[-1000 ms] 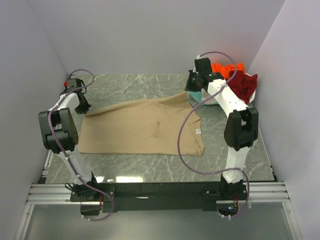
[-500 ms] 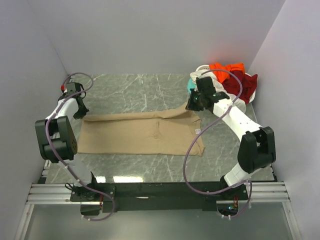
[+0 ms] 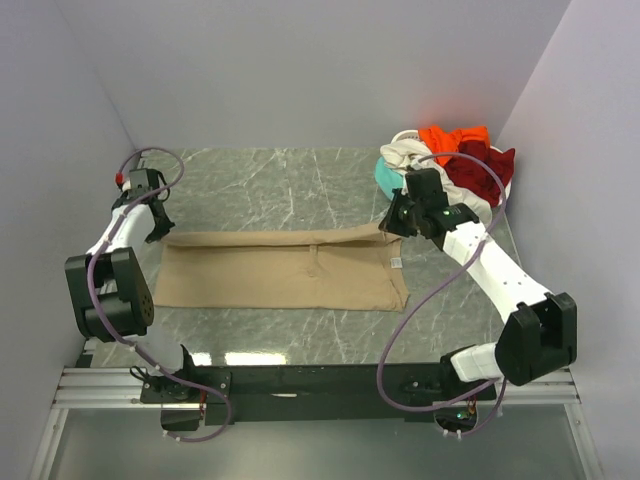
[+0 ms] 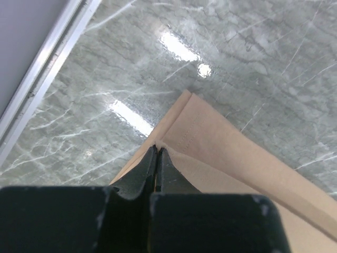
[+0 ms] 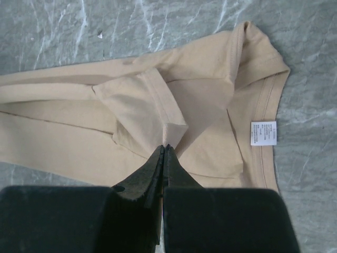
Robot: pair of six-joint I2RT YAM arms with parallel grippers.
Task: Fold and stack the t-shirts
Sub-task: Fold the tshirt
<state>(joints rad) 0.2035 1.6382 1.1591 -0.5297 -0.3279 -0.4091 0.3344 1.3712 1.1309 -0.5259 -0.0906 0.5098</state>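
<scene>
We see the tan t-shirt [image 3: 285, 272] lying partly on the grey marble table [image 3: 270, 180], its far edge held up by both grippers. It is folded lengthwise into a long band that reaches from one arm to the other. The left gripper [image 4: 156, 151] is at the far left corner of this band. Its fingers are pressed together and pinch the edge of the cloth there. The right gripper [image 5: 164, 149] is at the far right end, close to the collar with its white label [image 5: 263, 133]. Its fingers are also pressed together, and they nip a folded corner of the cloth. In the far right corner of the table the other shirts lie in one heap: a cream-white t-shirt [image 3: 405, 155], an orange t-shirt [image 3: 450, 137], a dark red t-shirt [image 3: 482, 172] and a teal t-shirt [image 3: 383, 178], of which only a small part shows.
</scene>
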